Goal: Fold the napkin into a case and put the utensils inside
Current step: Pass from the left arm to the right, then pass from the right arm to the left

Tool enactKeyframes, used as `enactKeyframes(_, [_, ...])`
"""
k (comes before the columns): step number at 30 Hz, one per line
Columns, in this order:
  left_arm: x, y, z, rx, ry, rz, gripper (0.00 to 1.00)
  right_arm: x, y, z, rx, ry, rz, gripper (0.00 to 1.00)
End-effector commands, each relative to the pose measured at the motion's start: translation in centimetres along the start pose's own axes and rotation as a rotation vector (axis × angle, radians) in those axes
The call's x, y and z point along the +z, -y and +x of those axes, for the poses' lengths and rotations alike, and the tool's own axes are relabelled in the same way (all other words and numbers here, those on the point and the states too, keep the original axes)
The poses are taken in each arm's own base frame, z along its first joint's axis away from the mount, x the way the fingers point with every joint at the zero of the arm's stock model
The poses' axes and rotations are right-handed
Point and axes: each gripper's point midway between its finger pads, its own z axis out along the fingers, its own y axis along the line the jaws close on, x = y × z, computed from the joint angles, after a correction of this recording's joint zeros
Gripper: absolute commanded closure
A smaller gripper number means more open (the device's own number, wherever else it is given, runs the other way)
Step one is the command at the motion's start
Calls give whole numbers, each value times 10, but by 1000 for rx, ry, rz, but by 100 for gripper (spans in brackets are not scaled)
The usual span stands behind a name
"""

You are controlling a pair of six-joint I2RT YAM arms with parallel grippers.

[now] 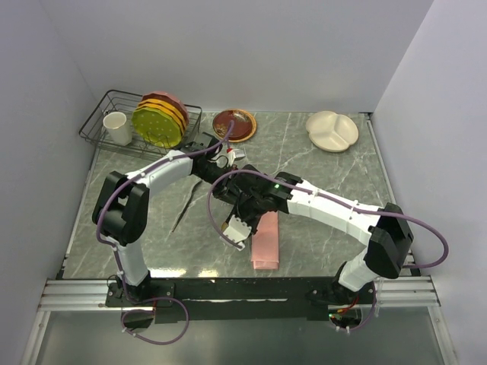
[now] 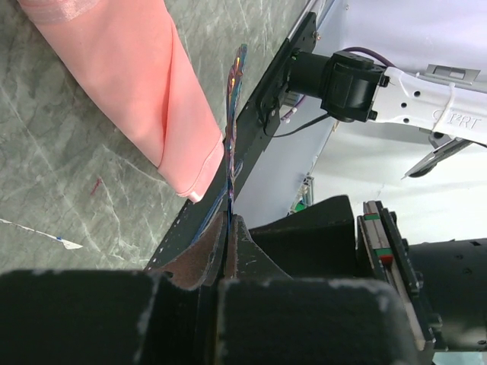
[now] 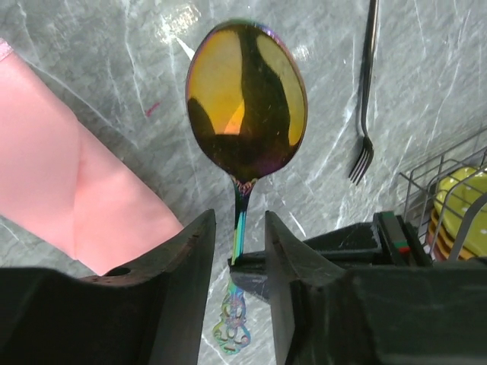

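Observation:
The napkin lies folded as a narrow salmon-pink case [image 1: 266, 239] on the table below the two wrists; it also shows in the left wrist view [image 2: 144, 84] and the right wrist view [image 3: 68, 190]. My left gripper [image 2: 228, 224] is shut on the thin handle of the gold spoon [image 2: 233, 106], seen edge-on. In the right wrist view the spoon's bowl [image 3: 246, 99] hangs above the table. Its handle runs between my right gripper's [image 3: 240, 220] parted fingers, which do not touch it. The fork [image 3: 365, 91] lies on the table left of the grippers [image 1: 186, 205]. The grippers meet mid-table: left [image 1: 230, 161], right [image 1: 237, 199].
A wire dish rack [image 1: 99, 122] at the back left holds a white cup [image 1: 118, 128] and several coloured plates [image 1: 160, 122]. A brown plate [image 1: 234, 125] and a cream divided plate [image 1: 332, 131] sit at the back. Walls close in on both sides.

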Motion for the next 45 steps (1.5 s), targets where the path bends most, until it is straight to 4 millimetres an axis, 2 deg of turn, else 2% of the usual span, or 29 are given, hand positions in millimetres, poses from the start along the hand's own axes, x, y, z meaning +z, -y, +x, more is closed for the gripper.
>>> enactKeyframes(1, [-5, 13, 1, 11, 5, 44, 99, -5, 14, -8, -34, 0, 16, 64])
enactKeyframes(9, [-6, 13, 1, 11, 6, 41, 99, 0, 16, -5, -7, -9, 7, 75])
enactKeyframes(12, [-6, 13, 0, 11, 8, 39, 99, -3, 19, -6, 1, -10, 20, 88])
enactKeyframes(13, [-7, 12, 0, 13, 12, 34, 99, -3, 20, -6, 5, -11, 22, 97])
enactKeyframes(15, [-10, 11, -3, 15, 26, 26, 99, -6, 23, -8, 40, -8, 37, 100])
enactKeyframes(17, [-17, 5, -9, 10, 60, 2, 90, -13, 27, -12, 109, 4, 72, 100])
enactKeyframes(18, [-23, 7, -15, 24, 96, 1, 74, -17, 31, -14, 145, 13, 95, 100])
enactKeyframes(20, [-41, -10, -24, -13, 180, -23, 56, -33, 41, -18, 272, 33, 174, 100])
enactKeyframes(21, [-54, -6, -28, -15, 239, -24, 47, -39, 45, -18, 326, 41, 207, 100])
enactKeyframes(22, [-65, -7, -41, 29, 317, -32, 45, -53, 50, -21, 379, 54, 261, 100])
enactKeyframes(23, [-80, -22, -47, 10, 389, -77, 40, -62, 58, -16, 515, 68, 333, 100])
enactKeyframes(24, [-96, -17, -52, 46, 459, -105, 40, -67, 59, -12, 597, 71, 373, 100])
enactKeyframes(25, [-108, -16, -60, 89, 522, -128, 41, -82, 64, -11, 668, 77, 448, 100])
enactKeyframes(26, [-123, -29, -67, 82, 597, -195, 42, -91, 73, -7, 828, 113, 536, 100])
enactKeyframes(27, [-138, -22, -70, 122, 665, -219, 42, -96, 70, 9, 935, 77, 595, 100])
enactKeyframes(28, [-146, -26, -73, 141, 714, -239, 42, -107, 70, 15, 1020, 80, 656, 100])
enactKeyframes(29, [-160, -30, -76, 151, 770, -261, 42, -114, 74, 18, 1183, 121, 728, 100])
enactKeyframes(30, [-170, -25, -77, 185, 814, -275, 43, -123, 69, 38, 1295, 63, 819, 100])
enactKeyframes(32, [-179, -21, -80, 255, 876, -280, 43, -128, 61, 48, 1517, 56, 904, 100])
enactKeyframes(33, [-182, -8, -77, 297, 898, -252, 44, -132, 58, 54, 1591, 45, 946, 100])
enactKeyframes(34, [-178, -8, -73, 312, 905, -233, 44, -141, 52, 64, 1672, 25, 1012, 100])
enactKeyframes(35, [-181, 5, -77, 382, 943, -203, 44, -146, 51, 67, 1744, 64, 1055, 100])
enactKeyframes(36, [-183, 17, -74, 420, 967, -179, 45, -146, 46, 71, 1773, 57, 1078, 100])
enactKeyframes(37, [-178, 18, -71, 441, 965, -167, 46, -153, 41, 82, 1804, 19, 1144, 100])
enactKeyframes(38, [-171, 28, -70, 483, 962, -148, 46, -156, 40, 85, 1845, 14, 1165, 100])
enactKeyframes(40, [-175, 51, -76, 585, 1012, -121, 47, -154, 38, 92, 1896, -4, 1179, 100])
enactKeyframes(43, [-166, 82, -83, 704, 1026, -101, 46, -151, 41, 92, 1961, 26, 1186, 100])
enactKeyframes(44, [-154, 87, -85, 732, 1001, -97, 45, -149, 41, 91, 1992, 46, 1184, 100])
enactKeyframes(45, [-151, 91, -87, 738, 996, -90, 44, -149, 42, 90, 2003, 56, 1179, 100])
